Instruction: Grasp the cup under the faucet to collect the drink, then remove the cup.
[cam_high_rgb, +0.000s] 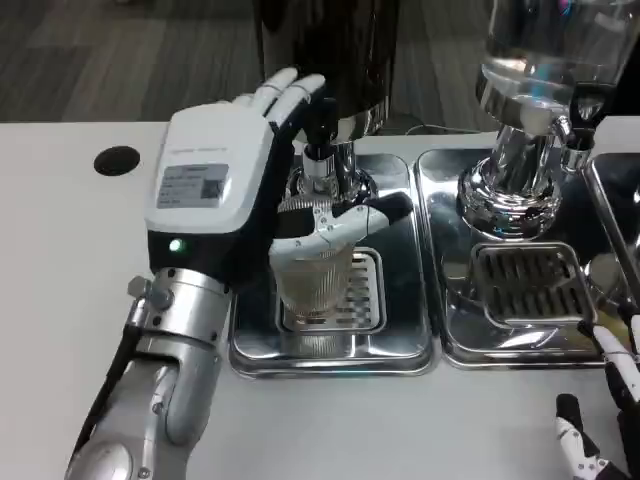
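A head-mounted camera looked down on a white table (60, 300) holding two shiny steel drip trays set side by side. On the left tray (400, 350) stood a clear ribbed cup (312, 290), upright with its long axis vertical and its mouth facing up, sitting on the tray's slotted grate directly beneath the faucet (320, 165) of a dark drink dispenser (330, 60). The robot's left hand (255, 190) was closing around the cup: its white back faced the camera, its thumb crossed the front of the cup near the rim, and its fingers reached behind toward the faucet, but the hand was not yet gripping the cup. The hand hid the cup's left side and much of its rim, and whether any liquid was inside could not be made out (the ribbed plastic and reflections confused the view). The dispenser's upper body was cut off by the top edge. On the right tray (440, 300) stood a second dispenser (520, 150) with a clear glass vessel, also cut off above. The right hand (600, 420) appeared at the lower right corner, mostly out of frame, with just a few white and black fingers visible; it was open. A black round hole (117, 160) marked the table at the left.
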